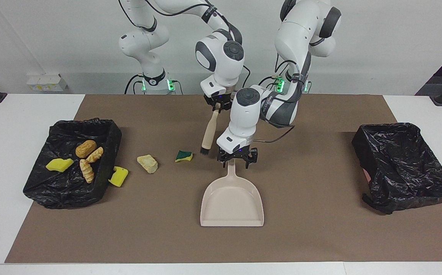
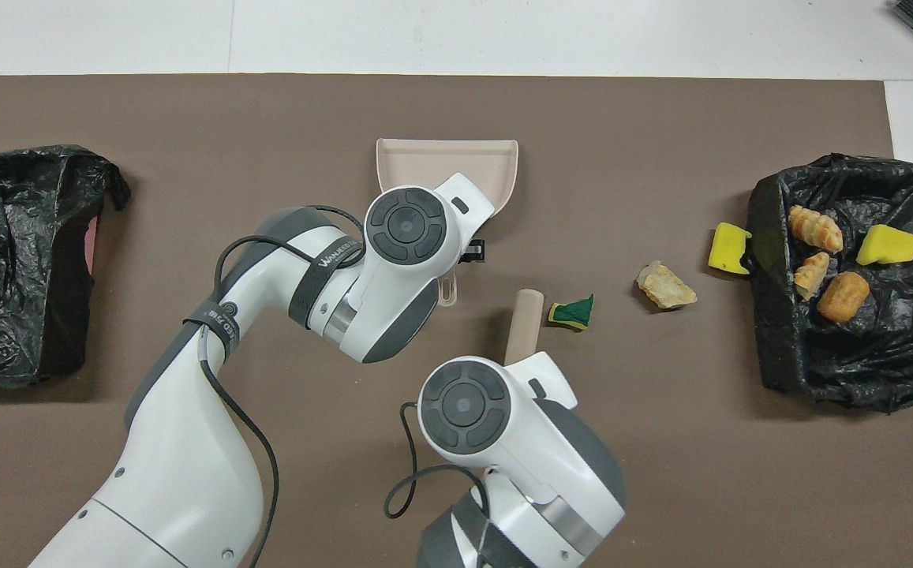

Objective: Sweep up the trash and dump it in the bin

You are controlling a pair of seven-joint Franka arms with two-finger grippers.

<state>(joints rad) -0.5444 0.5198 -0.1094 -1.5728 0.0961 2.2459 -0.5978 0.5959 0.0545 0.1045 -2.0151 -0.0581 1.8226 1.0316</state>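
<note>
Risk: left gripper (image 1: 237, 162) low over dustpan (image 1: 232, 202) handle, fingers spread astride it, not clenched yet; off-centre closing could skid pan. Right gripper (image 1: 217, 106) clenched on brush (image 1: 209, 131); bristles hang w/ green sponge (image 1: 184, 156) at their 9 o'clock, just beside. Hard sweep could flick sponge past pan. Beige chunk (image 1: 147, 163) and yellow sponge (image 1: 118, 176) lie on table toward bin (image 1: 72, 191); 4 scraps in bin.

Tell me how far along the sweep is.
Four scraps lie in the bin. Right gripper holds the brush; left gripper sits at the dustpan handle, grip unclear. Left: green sponge piece, beige chunk, yellow sponge against the bin.
</note>
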